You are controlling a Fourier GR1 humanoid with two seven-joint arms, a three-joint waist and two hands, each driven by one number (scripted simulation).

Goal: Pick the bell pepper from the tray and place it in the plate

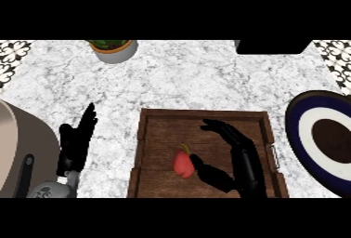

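My right hand (244, 161) hovers over the brown wooden tray (205, 113), fingers (224, 131) curved and holding nothing, thumb just beside the small red bell pepper (182, 163) lying inside. Closing from here, I fear the thumb nudges it away, or catches only its edge before the blue-and-white round plate (295, 130).

No text, label, brand, number or sign can be read anywhere. The tray (205, 113), plate (296, 122), pepper (182, 165), pot (116, 52) and counter (192, 79) all carry no writing.
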